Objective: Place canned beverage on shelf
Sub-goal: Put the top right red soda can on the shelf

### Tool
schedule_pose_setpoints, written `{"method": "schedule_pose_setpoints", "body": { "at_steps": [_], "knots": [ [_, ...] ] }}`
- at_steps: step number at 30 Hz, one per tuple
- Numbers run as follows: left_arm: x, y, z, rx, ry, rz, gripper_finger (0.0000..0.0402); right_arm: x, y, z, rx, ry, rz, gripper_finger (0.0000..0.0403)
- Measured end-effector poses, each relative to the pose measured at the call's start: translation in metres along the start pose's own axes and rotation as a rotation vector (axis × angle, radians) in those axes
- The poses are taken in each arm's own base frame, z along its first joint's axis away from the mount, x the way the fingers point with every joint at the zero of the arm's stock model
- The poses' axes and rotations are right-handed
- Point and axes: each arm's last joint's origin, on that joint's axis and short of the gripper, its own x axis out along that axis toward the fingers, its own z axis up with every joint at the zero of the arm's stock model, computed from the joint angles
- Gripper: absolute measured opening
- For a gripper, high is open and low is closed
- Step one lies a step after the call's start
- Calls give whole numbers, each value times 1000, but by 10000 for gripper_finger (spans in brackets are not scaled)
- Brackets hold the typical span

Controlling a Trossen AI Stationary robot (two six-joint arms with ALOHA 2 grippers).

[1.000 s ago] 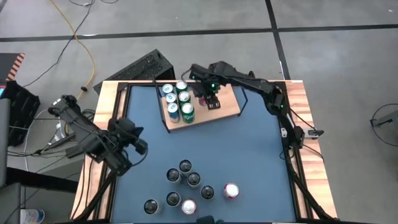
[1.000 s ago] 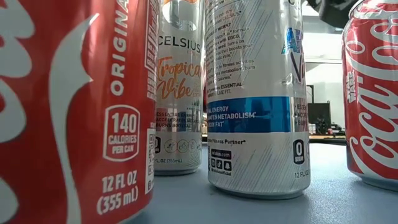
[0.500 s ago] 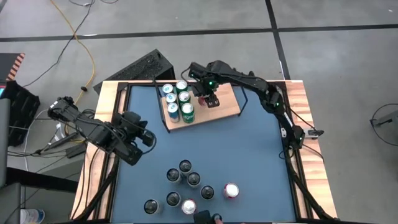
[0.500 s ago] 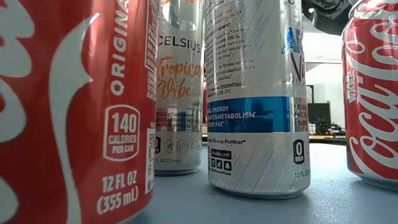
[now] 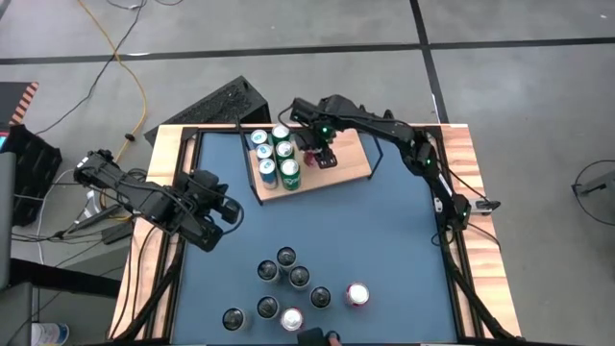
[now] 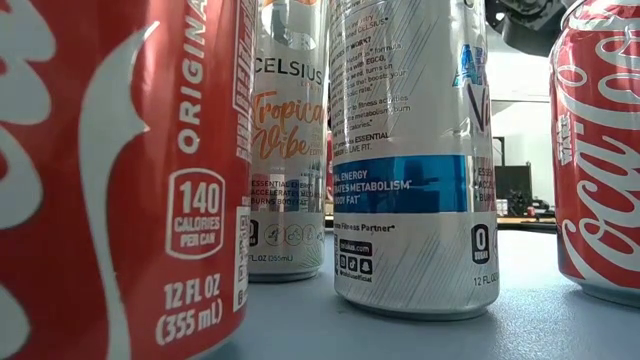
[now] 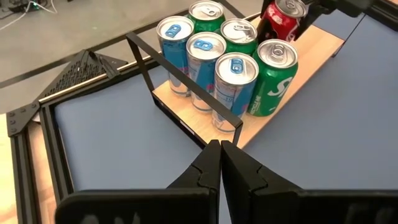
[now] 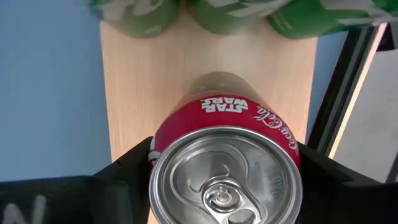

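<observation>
— One red can [image 8: 225, 163], "Star Wars" lettering on its side and a silver pull-tab top, sits between the right gripper's [image 5: 323, 154] fingers.
— Where is it?
— Over the shelf's [image 5: 351, 163] bare wood, just right of six green and blue cans [image 5: 276, 156] at its left end.
— Its long axis?
— Upright, top facing up.
— And the left gripper [image 7: 220, 163]?
— Fingers pressed together, empty, over the table's [image 5: 384, 240] left side.

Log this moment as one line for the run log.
right gripper: around red Coca-Cola can above light-wood shelf board | left gripper: shut, empty, over blue tabletop | six cans shelved
</observation>
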Motion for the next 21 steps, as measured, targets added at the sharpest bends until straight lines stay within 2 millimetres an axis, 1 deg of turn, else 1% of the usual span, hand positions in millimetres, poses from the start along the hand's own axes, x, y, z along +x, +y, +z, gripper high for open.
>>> {"method": "schedule_pose_setpoints", "body": {
  "at_steps": [5, 8, 11, 15, 19, 21],
  "knots": [
    [0, 0, 0, 0, 0, 0, 0, 0, -2, 3, 19, -27, -23, 352],
    [0, 0, 0, 0, 0, -1, 0, -1, -3, 3, 19, -35, -32, 382],
    [0, 0, 0, 0, 0, -1, 0, -1, -4, 4, 19, -46, -41, 387],
    [0, 0, 0, 1, -1, 0, 0, -8, -6, 7, 18, -80, -87, 379],
    [0, 0, 0, 25, -2, 0, 0, -25, -12, 2, 31, -94, -151, 374],
    [0, 0, 0, 26, -3, 0, 0, -41, -13, -4, 65, -114, -178, 371]
  ]
}}
